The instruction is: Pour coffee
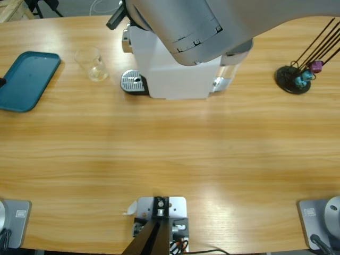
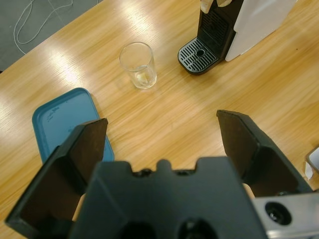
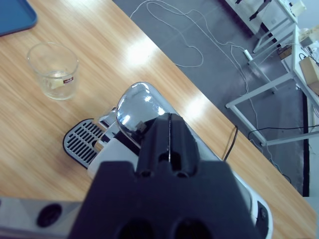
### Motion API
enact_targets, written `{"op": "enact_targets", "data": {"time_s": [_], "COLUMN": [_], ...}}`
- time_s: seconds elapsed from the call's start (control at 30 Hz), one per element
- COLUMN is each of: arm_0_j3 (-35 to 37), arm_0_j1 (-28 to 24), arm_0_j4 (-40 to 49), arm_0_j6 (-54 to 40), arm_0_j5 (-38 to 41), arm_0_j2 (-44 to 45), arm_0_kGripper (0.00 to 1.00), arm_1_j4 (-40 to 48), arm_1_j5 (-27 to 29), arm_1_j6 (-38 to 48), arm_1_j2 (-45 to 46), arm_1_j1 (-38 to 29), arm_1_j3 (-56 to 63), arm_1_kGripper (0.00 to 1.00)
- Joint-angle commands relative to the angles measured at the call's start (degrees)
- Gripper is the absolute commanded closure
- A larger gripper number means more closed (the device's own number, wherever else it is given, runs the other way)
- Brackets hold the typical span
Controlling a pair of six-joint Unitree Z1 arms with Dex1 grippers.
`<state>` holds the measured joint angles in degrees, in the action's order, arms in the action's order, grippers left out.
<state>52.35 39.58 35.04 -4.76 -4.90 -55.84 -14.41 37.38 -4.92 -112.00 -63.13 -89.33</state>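
Left claw (image 2: 162,144) spread wide, holding nothing, above the table (image 1: 170,154); right claw (image 3: 169,134) pressed shut over the white coffee machine's (image 1: 178,77) chrome lever (image 3: 135,112). Glass cup (image 1: 91,64) beside the drip tray (image 1: 133,82) shows no coffee; its small label is unreadable.

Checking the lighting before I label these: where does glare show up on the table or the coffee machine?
Left wrist view: bright patches on the table near the glass. Right wrist view: glare on the table edge and the coffee machine's chrome top. High view: only soft sheen.
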Motion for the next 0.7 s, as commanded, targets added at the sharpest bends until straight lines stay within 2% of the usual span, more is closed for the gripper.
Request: {"op": "enact_targets", "data": {"time_s": [0.03, 0.7], "arm_0_j3": [-2.16, -2.16], "arm_0_j1": [0.58, 0.58], "arm_0_j4": [-0.50, -0.42], "arm_0_j6": [-0.95, -0.95], "arm_0_j5": [0.10, 0.08], "arm_0_j2": [0.12, 0.12], "arm_0_kGripper": [0.050, 0.050], "arm_1_j4": [-0.46, 0.70], "arm_1_j5": [-3.29, -3.70], "arm_1_j6": [1.28, 1.99], "arm_1_j2": [-9.32, -9.48], "arm_1_j1": [0.02, 0.02], "arm_1_j3": [6.18, 7.24], "arm_1_kGripper": [1.000, 1.000]}}
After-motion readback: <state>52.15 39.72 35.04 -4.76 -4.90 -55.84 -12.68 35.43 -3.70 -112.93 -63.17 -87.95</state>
